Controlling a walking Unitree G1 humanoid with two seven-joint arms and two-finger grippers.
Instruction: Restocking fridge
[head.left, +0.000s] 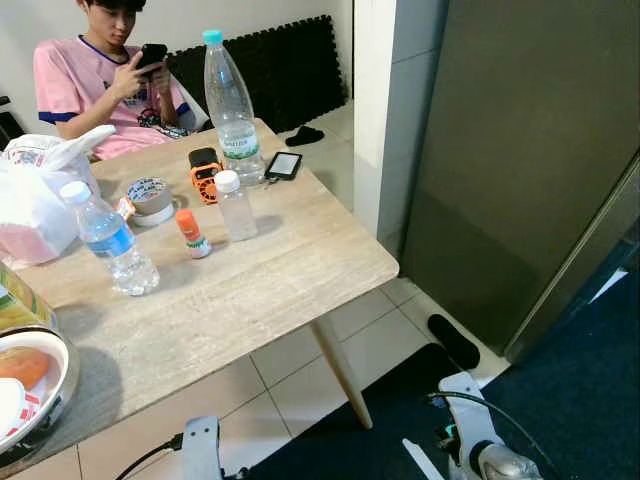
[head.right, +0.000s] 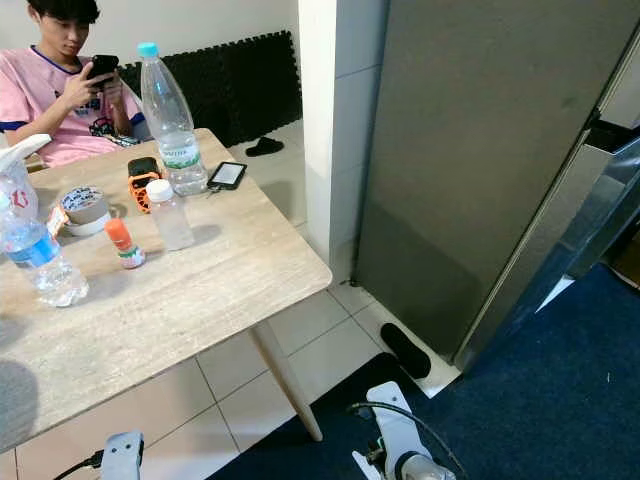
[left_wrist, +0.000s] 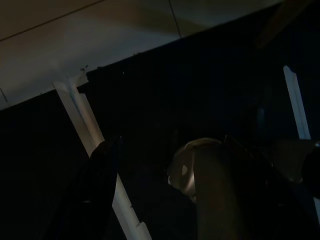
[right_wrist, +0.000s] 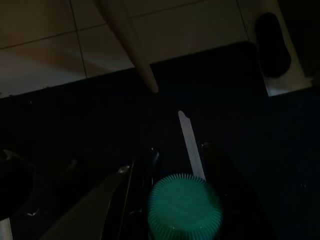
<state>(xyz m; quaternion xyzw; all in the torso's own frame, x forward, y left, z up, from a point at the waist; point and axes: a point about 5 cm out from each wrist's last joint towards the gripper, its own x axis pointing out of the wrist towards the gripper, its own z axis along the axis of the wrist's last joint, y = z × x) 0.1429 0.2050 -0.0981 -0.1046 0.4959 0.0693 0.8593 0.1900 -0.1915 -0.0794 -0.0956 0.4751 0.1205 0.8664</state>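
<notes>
No legible text from my feed. Tall bottle (head.left: 232, 110), far side of table (head.left: 260, 290), has green-white label, print too small to read. Small bottle (head.left: 112, 240) at left has blue label, unreadable. Tape roll (head.left: 150, 197) shows markings, too blurred.

Wooden table (head.left: 260, 290) carries bottles (head.left: 112, 240), tape roll (head.left: 150, 197), phone (head.left: 283, 165).

Dark pincer fingers (left_wrist: 102, 185) above dark carpet (left_wrist: 200, 90) and pale tiles (left_wrist: 75, 45).
</notes>
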